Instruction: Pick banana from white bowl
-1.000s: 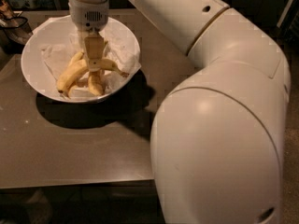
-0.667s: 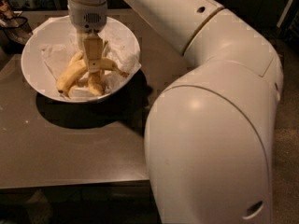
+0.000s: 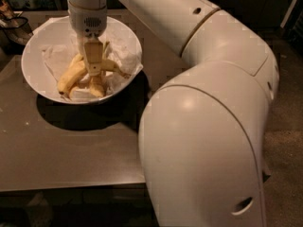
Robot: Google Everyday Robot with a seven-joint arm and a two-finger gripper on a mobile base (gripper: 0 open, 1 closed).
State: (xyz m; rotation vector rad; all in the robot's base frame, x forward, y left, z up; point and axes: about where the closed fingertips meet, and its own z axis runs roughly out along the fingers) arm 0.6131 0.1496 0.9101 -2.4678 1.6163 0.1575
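Note:
The white bowl (image 3: 33,56), lined with crumpled white paper, stands at the table's far left. Three yellow bananas lie in it. The banana (image 3: 115,67), curved with a dark tip, runs from under the gripper toward the bowl's right rim. A shorter banana (image 3: 70,78) lies at the left and another (image 3: 97,86) points toward the front. My gripper (image 3: 94,69) hangs straight down from the wrist into the middle of the bowl. It is right on the pile where the bananas meet and hides their middle parts.
The bowl sits on a dark brown table (image 3: 71,145) whose front edge runs along the bottom left. The robot's large white arm (image 3: 208,126) fills the right half of the view. A dark object (image 3: 12,25) lies beyond the bowl's left rim.
The gripper has moved down slightly over the bananas. The arm's elbow has shifted slightly. The bananas have not visibly moved.

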